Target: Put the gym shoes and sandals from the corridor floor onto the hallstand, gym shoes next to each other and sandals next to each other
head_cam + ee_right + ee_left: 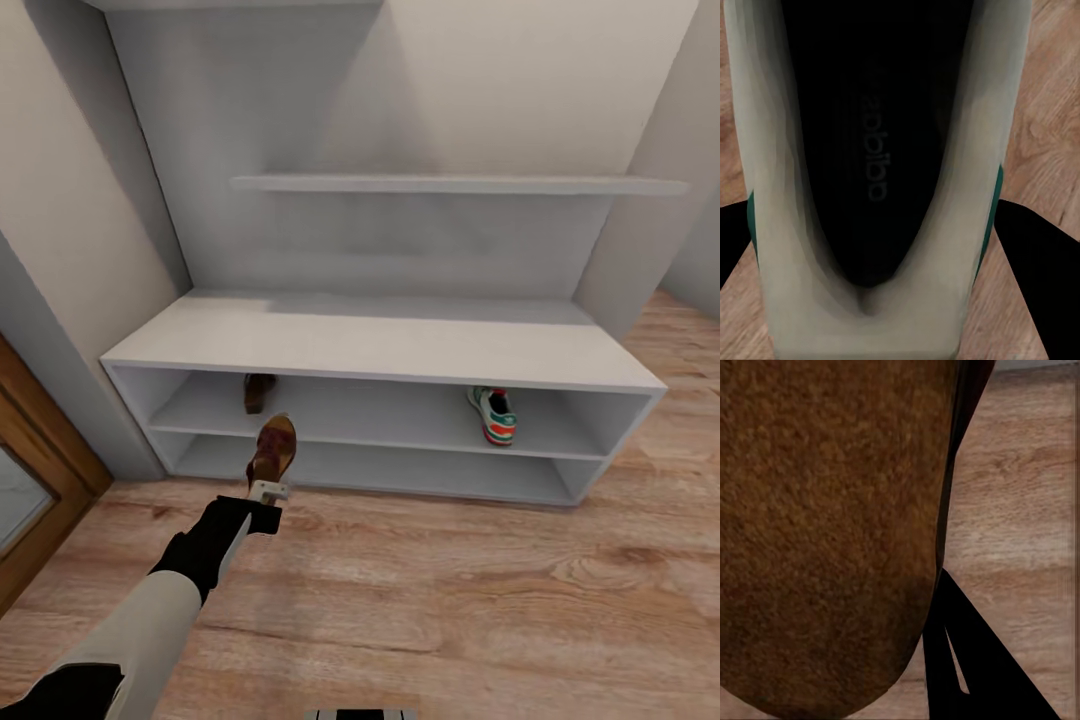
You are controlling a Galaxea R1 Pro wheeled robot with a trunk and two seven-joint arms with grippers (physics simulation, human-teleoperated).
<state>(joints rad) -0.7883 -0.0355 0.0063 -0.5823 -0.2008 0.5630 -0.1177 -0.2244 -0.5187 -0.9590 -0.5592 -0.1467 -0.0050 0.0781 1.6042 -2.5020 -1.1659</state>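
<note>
The left claw [268, 492] is closed on the heel end of a brown sandal [273, 450], holding it up off the corridor floor [450, 590] just in front of the hallstand [380, 345], near the left part of its upper open shelf. In the left wrist view the sandal's brown surface [825, 532] sits right against the camera, with one dark finger [975, 660] beside it. The other sandal [259, 391] already lies on that upper shelf, far back and slightly to the left of the held one.

The step in hand looks like shelving the second sandal next to its partner. The next move calls for reaching forward under the worktop edge and lowering the sandal onto the shelf just right of the first, toe inward, without knocking it.

The right claw's fingers [1035, 255] show dark on either side of a white gym shoe [877, 172] with green side trim, seen from above its opening; it appears clamped on the shoe over the floor. The other gym shoe [492, 414] rests at the right of the same upper shelf, so this one likely goes beside it afterwards.
</note>
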